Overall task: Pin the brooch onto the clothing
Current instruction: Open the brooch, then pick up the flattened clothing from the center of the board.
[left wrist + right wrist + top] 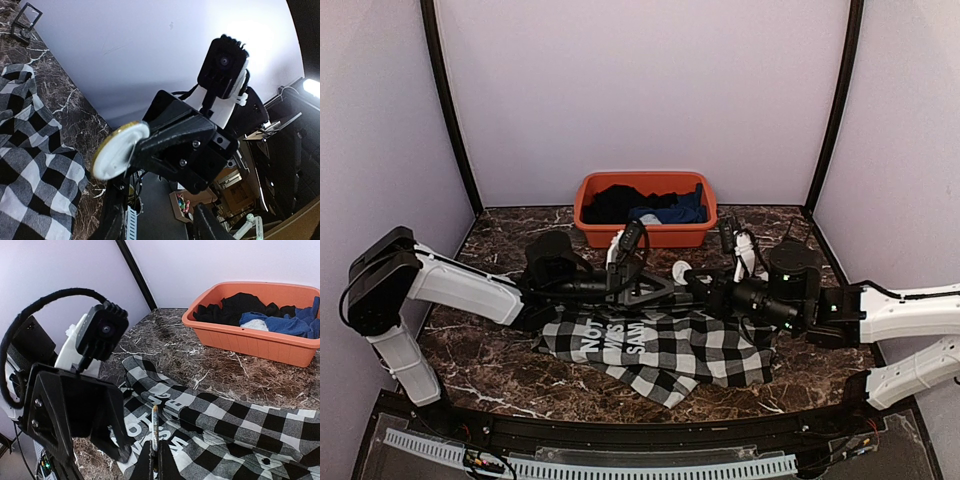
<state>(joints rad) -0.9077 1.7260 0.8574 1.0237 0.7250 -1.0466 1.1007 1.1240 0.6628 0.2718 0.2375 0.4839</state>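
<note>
Both at far edge of shirt (670,350), left gripper (162,222) spread, right gripper (154,462) pinching brooch (119,151) (tub (645,236) behind)

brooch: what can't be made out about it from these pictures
Left wrist: the brooch turns its white back; front face hidden, one side covered by the right gripper.
Right wrist: edge-on, a thin sliver only.
Top external: too small to tell any detail.
</note>
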